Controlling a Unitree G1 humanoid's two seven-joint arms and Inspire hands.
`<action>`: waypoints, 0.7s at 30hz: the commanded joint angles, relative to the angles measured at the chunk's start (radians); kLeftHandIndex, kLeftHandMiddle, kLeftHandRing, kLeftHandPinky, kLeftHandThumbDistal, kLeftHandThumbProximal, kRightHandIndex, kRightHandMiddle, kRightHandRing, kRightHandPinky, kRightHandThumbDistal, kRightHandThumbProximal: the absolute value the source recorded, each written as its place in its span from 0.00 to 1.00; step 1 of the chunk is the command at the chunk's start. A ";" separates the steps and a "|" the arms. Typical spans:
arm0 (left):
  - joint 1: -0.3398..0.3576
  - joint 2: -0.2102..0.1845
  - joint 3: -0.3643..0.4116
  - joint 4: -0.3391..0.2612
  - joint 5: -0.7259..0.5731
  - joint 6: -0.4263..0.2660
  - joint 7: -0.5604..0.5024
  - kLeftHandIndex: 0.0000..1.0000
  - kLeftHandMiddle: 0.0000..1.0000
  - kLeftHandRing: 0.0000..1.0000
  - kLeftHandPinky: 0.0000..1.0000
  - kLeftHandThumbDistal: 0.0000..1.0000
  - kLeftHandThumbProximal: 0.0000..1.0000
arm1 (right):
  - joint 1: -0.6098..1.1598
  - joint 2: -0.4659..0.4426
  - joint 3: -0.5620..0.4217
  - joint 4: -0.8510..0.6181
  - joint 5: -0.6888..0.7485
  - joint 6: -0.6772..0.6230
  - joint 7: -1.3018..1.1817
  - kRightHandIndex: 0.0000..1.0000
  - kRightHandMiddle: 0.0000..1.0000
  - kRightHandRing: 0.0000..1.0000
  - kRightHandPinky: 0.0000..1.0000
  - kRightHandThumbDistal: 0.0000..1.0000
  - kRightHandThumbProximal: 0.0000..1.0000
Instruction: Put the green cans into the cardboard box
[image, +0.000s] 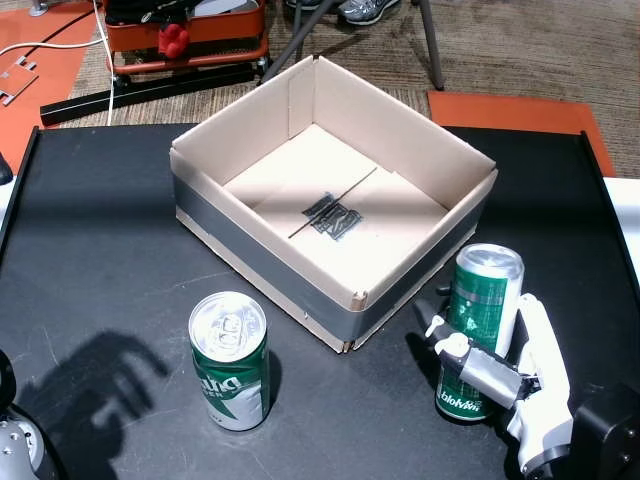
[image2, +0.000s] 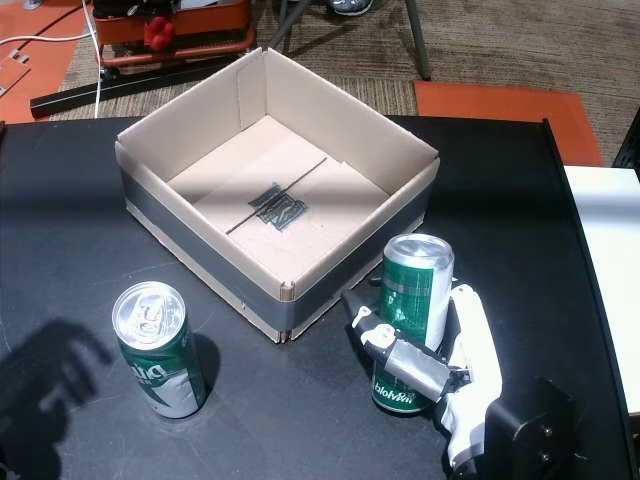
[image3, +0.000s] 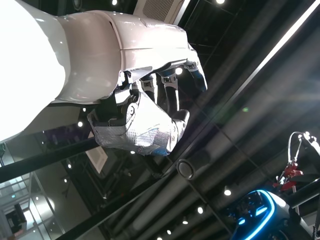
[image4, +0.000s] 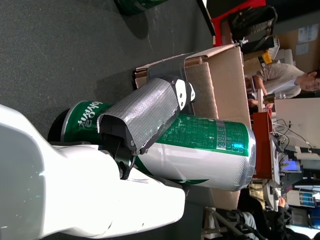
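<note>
In both head views my right hand (image: 505, 385) (image2: 445, 375) is shut on a green can (image: 483, 300) (image2: 413, 290) that is upright, just right of the near corner of the cardboard box (image: 260, 255) (image2: 200, 255). The right wrist view shows the taped thumb (image4: 145, 112) across that can (image4: 210, 155), with the box (image4: 210, 85) behind. I cannot tell whether the can's base touches the table. A second green can (image: 230, 360) (image2: 160, 348) stands alone in front of the box on the left. My left hand (image3: 150, 115) faces the ceiling, loosely curled and holding nothing.
The black table (image: 100, 220) ends at raised edges on the left and right. A red cart (image: 190, 35) and orange mats lie on the floor behind. A white surface (image2: 605, 260) borders the right side. A person (image4: 285, 75) is in the background.
</note>
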 joint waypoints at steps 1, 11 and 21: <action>-0.003 0.001 -0.001 -0.002 0.003 -0.006 -0.008 0.46 0.34 0.44 0.82 0.06 0.00 | -0.003 0.003 -0.003 -0.002 0.004 -0.012 -0.002 0.00 0.00 0.00 0.00 0.36 0.00; -0.010 -0.035 0.017 0.009 0.026 -0.026 -0.008 0.43 0.33 0.41 0.77 0.22 0.00 | 0.004 -0.012 -0.008 -0.048 0.009 -0.048 0.006 0.00 0.00 0.00 0.00 0.38 0.00; -0.047 -0.047 -0.010 0.026 0.027 -0.116 -0.008 0.45 0.41 0.48 0.78 0.28 0.00 | 0.030 -0.056 0.009 -0.245 -0.036 -0.123 -0.034 0.00 0.00 0.00 0.00 0.32 0.00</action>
